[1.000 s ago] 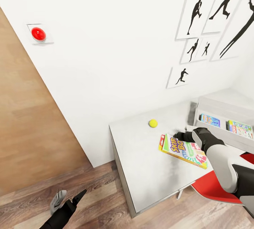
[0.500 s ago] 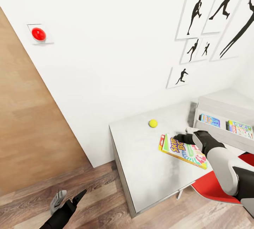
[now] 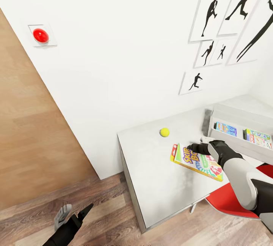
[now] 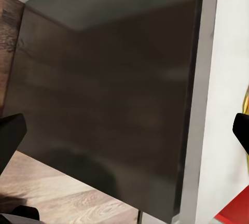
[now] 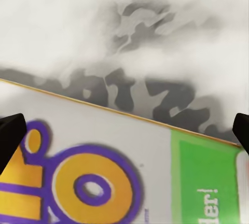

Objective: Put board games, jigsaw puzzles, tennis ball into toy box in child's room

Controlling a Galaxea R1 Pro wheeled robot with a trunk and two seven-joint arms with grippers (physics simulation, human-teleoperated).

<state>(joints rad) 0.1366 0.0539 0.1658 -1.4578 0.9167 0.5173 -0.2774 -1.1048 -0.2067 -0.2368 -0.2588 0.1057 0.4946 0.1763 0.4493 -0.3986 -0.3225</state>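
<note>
A white-green-red Skip-Bo board game lies flat on the pale table. My right gripper hovers open just over its far edge, and its dark fingertips stand wide apart above the box lid. The coloured edge of another flat box peeks out under the Skip-Bo box, its pattern hidden, so I cannot tell whether it is a jigsaw puzzle. The tennis ball rests near the wall. In the toy box lie a blue game and a green-edged one. My left gripper hangs open over the floor. The bed is out of view.
A red chair is tucked under the table below my right arm. A white wall with a red button and silhouette pictures backs the table. The table's dark side panel faces my left gripper, with wood floor around it.
My right gripper has eased slightly right and down toward the Skip-Bo box's far edge. The left arm and the toys have stayed put.
</note>
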